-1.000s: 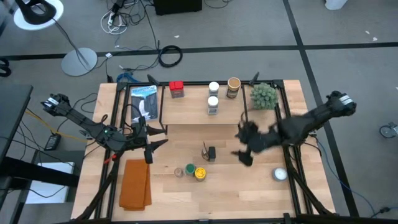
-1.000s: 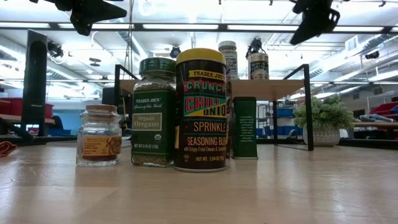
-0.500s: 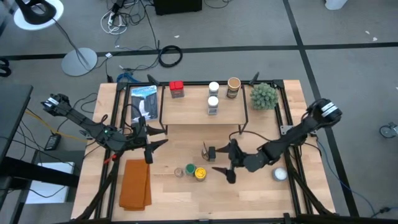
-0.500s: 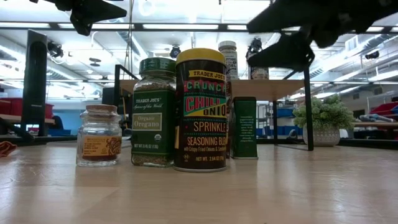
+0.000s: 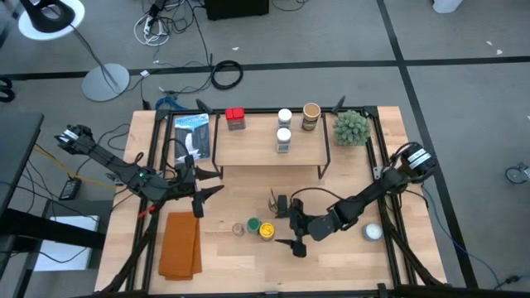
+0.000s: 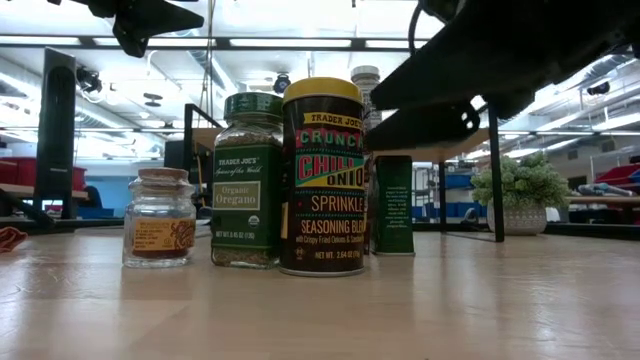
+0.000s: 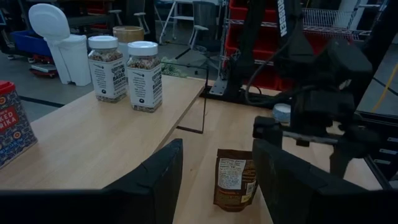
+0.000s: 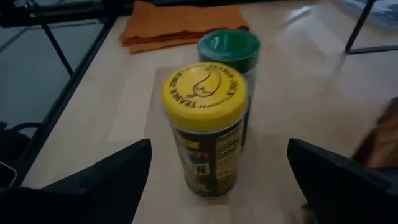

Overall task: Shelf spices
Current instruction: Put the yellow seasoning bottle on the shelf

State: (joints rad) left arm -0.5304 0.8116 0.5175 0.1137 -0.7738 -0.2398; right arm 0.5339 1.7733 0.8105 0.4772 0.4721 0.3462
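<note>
Right gripper [image 5: 296,233] low over table, fingers spread wide, nothing between them. Yellow-lidded jar [image 8: 205,127] straight ahead of fingers, near, not touching; green-lidded jar [image 8: 229,50] just behind it, touching or nearly so. Small dark box [image 5: 282,204] beside gripper, toward shelf [image 5: 269,141]. Shelf farther off carries red tin [image 5: 235,118], two white-lidded jars [image 5: 283,132], tan-lidded jar [image 5: 310,116]. Left gripper [image 5: 206,188] waits off shelf's front corner, fingers partly apart, holding nothing.

Right hand [image 5: 296,233] agape, left hand [image 5: 202,189] half-spread.
</note>
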